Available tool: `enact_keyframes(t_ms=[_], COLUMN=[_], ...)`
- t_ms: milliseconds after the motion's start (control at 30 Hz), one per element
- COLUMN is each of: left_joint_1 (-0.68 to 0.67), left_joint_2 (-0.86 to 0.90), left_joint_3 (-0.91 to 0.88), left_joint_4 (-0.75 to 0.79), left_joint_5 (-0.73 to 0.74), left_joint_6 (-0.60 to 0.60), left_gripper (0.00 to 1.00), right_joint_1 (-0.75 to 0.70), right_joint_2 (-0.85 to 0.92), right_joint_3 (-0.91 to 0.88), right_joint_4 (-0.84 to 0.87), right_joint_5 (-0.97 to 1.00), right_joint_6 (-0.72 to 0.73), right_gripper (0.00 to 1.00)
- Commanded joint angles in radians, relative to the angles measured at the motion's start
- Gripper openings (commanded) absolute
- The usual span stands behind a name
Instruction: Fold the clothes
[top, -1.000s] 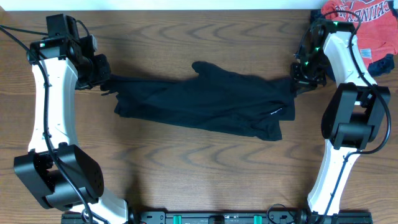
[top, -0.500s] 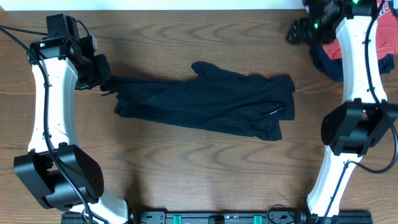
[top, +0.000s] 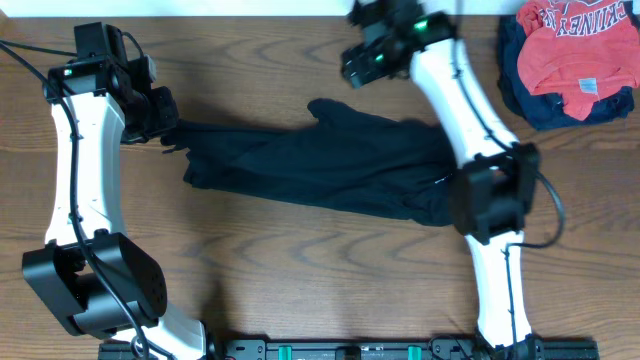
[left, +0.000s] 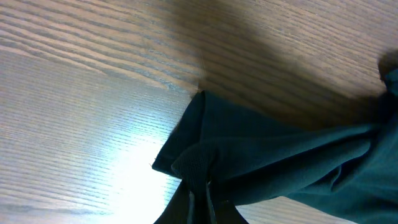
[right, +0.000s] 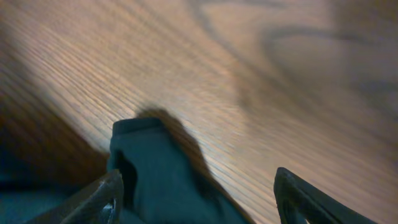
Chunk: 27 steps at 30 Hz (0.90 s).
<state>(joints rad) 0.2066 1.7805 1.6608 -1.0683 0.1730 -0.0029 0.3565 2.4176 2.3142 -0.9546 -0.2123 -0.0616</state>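
Observation:
The black clothes (top: 330, 165) lie stretched in a long, rumpled band across the middle of the table. My left gripper (top: 170, 131) is shut on the garment's left end; in the left wrist view the fabric (left: 280, 162) bunches into the closed jaws (left: 204, 198). My right gripper (top: 355, 70) hovers open near the table's back, just above the garment's raised upper corner (top: 325, 107). That corner (right: 155, 171) shows in the right wrist view between the spread fingers (right: 102, 198), not gripped. The white right arm crosses over the garment's right part and hides some of it.
A red shirt with white lettering (top: 570, 40) lies on a navy garment (top: 540, 100) at the back right corner. Bare wooden table (top: 300, 270) lies in front of the black garment. The arm bases stand at the front edge.
The right gripper let go of the garment's right end, opened, and swung left along the back to the top centre. The left gripper and the garment's left end have not moved.

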Motion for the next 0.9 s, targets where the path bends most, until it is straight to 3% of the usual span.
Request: enact_keyframes(t_ms=[0, 133, 600, 733, 867], left_joint_1=[0.004, 0.004, 0.004, 0.004, 0.004], left_joint_2=[0.016, 0.016, 0.016, 0.016, 0.016], left_joint_3=[-0.008, -0.008, -0.008, -0.008, -0.008], left_joint_4=[0.0, 0.0, 0.0, 0.0, 0.0], left_joint_5=[-0.016, -0.016, -0.016, -0.016, -0.016], left_joint_6=[0.009, 0.009, 0.009, 0.009, 0.009], left_gripper=[0.06, 0.06, 0.06, 0.06, 0.06], right_joint_1=[0.046, 0.085, 0.138, 0.138, 0.134], right_joint_2=[0.072, 0.124, 0.2, 0.219, 0.219], right_joint_3=[-0.009, -0.009, -0.009, -0.009, -0.008], right_joint_4=[0.032, 0.05, 0.048, 0.051, 0.068], right_joint_5=[0.015, 0.078, 0.101, 0.108, 0.139], right_joint_6=[0.012, 0.003, -0.026, -0.024, -0.022], right_gripper=[0.71, 0.67, 0.65, 0.57, 0.4])
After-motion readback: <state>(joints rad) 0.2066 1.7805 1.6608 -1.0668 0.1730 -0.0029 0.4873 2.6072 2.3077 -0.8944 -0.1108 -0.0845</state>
